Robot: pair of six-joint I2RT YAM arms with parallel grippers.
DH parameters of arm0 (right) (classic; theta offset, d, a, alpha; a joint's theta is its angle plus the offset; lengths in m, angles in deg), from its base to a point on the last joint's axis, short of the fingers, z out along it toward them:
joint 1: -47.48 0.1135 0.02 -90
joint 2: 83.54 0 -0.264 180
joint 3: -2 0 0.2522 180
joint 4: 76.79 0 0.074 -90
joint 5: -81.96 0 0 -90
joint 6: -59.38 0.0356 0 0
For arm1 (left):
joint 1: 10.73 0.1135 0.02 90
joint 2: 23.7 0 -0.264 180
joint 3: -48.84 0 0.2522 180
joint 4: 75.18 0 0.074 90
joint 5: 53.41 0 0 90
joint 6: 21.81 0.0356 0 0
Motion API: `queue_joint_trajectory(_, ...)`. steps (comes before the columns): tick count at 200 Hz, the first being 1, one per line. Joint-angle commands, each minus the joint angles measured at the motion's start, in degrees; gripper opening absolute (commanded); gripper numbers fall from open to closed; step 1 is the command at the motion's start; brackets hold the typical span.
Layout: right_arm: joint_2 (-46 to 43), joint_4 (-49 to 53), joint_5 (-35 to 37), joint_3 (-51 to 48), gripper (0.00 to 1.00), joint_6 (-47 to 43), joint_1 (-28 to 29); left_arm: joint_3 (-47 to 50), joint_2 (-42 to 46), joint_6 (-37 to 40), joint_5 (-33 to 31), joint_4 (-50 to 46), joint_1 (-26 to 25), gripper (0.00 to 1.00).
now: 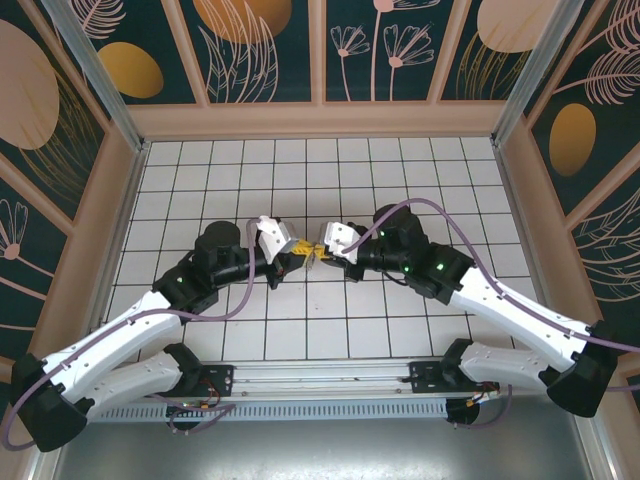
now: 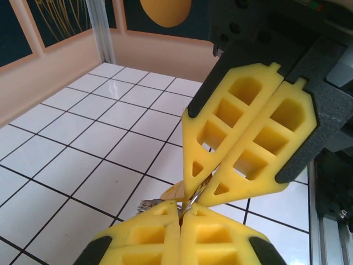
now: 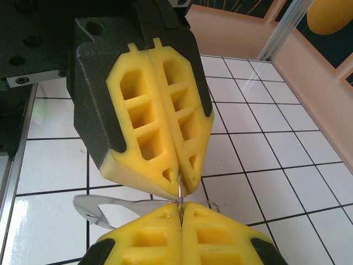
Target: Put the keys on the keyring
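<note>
Both grippers meet tip to tip over the middle of the tiled floor. My left gripper (image 1: 303,254) (image 2: 183,208) is shut on a thin metal keyring (image 2: 197,194) from one side. From the other side my right gripper (image 1: 328,252) (image 3: 181,208) is shut on the same keyring (image 3: 180,187). The key's orange-yellow head (image 2: 174,192) peeks out just left of the ring, partly hidden by the fingers, its shaft out of sight. A flat silver metal piece (image 3: 105,207) hangs off the ring to the left, and a small wire loop (image 3: 212,207) shows to the right.
White tiled floor (image 1: 300,180) stretches around the grippers. Peach walls (image 1: 320,118) close off the back and sides. A metal rail (image 1: 320,385) with both arm bases runs along the near edge. Small grey metal bits (image 2: 148,205) sit beside my left fingers.
</note>
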Motion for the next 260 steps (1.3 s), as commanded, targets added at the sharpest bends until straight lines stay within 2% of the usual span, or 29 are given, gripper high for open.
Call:
queue_joint_trajectory(1,-1.12,-1.74,0.15,1.38,0.00,-0.79,0.98,-1.48,1.78,-0.50,6.37,3.74,-0.77,0.00)
queue_joint_trajectory(30,-1.68,-1.45,-0.15,0.95,0.00,-0.63,0.99,0.64,3.48,-2.34,7.22,8.89,-0.82,0.00)
queue_joint_trajectory(58,-2.75,-3.33,-0.02,-0.71,0.17,0.86,0.99,3.17,4.73,-4.53,8.20,14.25,-0.79,0.00)
queue_joint_trajectory(78,-3.65,-4.68,-0.09,-1.91,0.22,1.82,0.92,4.63,5.92,-5.67,8.55,17.04,-0.80,0.00)
queue_joint_trajectory(144,-6.83,-10.31,-4.01,-4.89,0.14,2.94,0.92,6.29,8.83,-7.27,10.60,21.69,-0.82,0.00)
queue_joint_trajectory(200,-8.20,-11.13,-6.34,-5.98,0.17,3.07,0.91,7.11,8.44,-7.63,10.41,23.51,-0.82,0.00)
queue_joint_trajectory(260,-14.54,-17.20,-11.97,-12.00,0.17,3.16,1.51,6.60,7.68,-7.51,11.81,23.13,-0.82,0.00)
